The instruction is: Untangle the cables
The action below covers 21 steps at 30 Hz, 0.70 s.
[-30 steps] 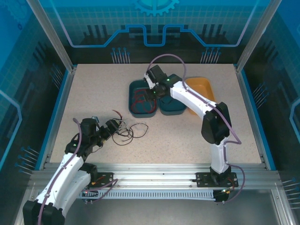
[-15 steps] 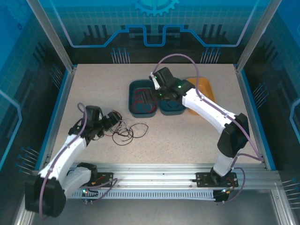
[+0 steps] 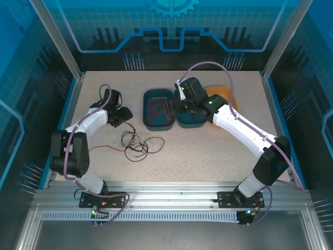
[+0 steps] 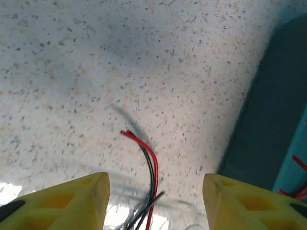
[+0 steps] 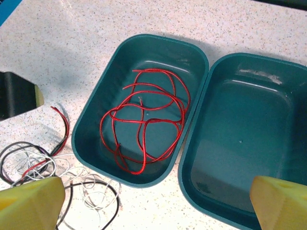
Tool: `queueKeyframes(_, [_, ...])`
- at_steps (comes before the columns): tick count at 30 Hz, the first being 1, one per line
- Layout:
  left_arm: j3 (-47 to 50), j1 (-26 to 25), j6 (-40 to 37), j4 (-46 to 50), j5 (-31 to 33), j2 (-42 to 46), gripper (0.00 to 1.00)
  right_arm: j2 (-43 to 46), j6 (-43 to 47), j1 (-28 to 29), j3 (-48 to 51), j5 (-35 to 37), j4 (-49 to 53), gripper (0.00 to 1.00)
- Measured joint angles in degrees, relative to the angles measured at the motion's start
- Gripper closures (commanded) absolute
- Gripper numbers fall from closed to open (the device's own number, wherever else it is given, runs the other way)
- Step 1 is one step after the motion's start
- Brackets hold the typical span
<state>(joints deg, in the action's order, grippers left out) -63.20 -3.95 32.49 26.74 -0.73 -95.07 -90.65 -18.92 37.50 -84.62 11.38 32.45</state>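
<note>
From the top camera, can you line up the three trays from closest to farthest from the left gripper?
1. Teal tray with the red cable, just right of the left gripper.
2. Empty teal tray, next along.
3. Orange tray, farthest right.

- The near right of the surface (image 3: 203, 156) lies bare, giving wide room between the tangle of cables (image 3: 139, 144) and the right arm (image 3: 244, 130).
- The tangle sprawls left of centre, and one thin red strand trails left towards the left arm (image 3: 91, 121).
- The left arm bends along the left edge and blocks that side.
- The left teal tray (image 3: 145, 107) and the middle teal tray (image 3: 192, 121) touch at far centre, their raised walls barring low passage.
- The right arm crosses diagonally above the middle tray and the orange tray (image 3: 218, 91).
- The red cable (image 5: 144, 124) covers the left tray's floor; the middle tray's floor is bare.
- In the left claw (image 4: 156, 191), strands run up the gap, clear of both fingers.
</note>
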Motion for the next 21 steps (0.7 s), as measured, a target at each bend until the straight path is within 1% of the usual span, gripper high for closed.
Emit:
queueKeyframes(1, [-1.09,0.04,-0.11,0.09,0.04,-1.68,0.5,0.0,-0.15,-0.09,0.33,-0.02,0.0,0.0])
queueKeyframes(7, [-5.25,0.04,-0.04,0.39,0.11,-9.18,0.52,0.0,-0.17,-0.72,1.05,-0.74,-0.76,0.0])
queueKeyframes(9, [-5.68,0.04,0.11,0.44,0.15,-10.56,0.53,0.02,-0.17,-0.98,1.05,-1.11,-1.2,0.0])
queueKeyframes(15, [-6.12,0.04,0.57,0.39,0.11,-13.11,0.59,0.04,-0.42,-1.97,1.53,-2.38,-3.06,0.0])
queueKeyframes(17, [-6.16,0.04,0.55,0.44,0.15,-13.84,0.59,0.02,-0.63,-2.23,2.08,-2.89,-3.63,0.0])
queueKeyframes(19, [-6.25,0.04,0.42,0.44,0.33,-13.9,0.51,0.02,-0.85,-2.4,2.47,-3.26,-3.85,0.0])
queueKeyframes(21, [-6.36,0.04,0.46,0.55,0.59,-13.9,0.46,0.02,-1.25,-2.49,2.82,-3.87,-4.15,0.0])
